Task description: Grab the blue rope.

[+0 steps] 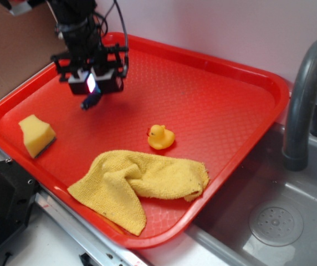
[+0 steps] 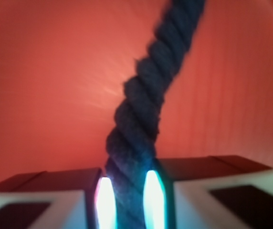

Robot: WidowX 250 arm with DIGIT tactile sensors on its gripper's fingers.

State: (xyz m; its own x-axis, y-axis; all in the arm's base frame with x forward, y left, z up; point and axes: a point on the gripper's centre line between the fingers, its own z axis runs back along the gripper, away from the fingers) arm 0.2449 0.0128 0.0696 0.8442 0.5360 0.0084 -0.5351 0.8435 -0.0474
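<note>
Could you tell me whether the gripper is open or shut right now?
Shut on the blue rope: the gripper has its jaws pressing both rope sides.

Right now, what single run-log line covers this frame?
gripper: shut on blue rope | rope: hanging from jaws over red tray | yellow duck, sponge, yellow cloth: on tray

The tray (image 1: 225, 72) is bright red with a tiny bumpy grid pattern. The blue rope (image 2: 141, 119) is dark navy with a twisted braid look. The end effector (image 2: 127, 195) is black and white, with glowing light blue-white strips. The duck (image 1: 160, 137) is yellow. The sponge (image 1: 36, 134) is yellow with a dark bottom. The cloth (image 1: 136, 183) is yellow and fuzzy. The faucet (image 1: 305, 94) is grey.
</note>
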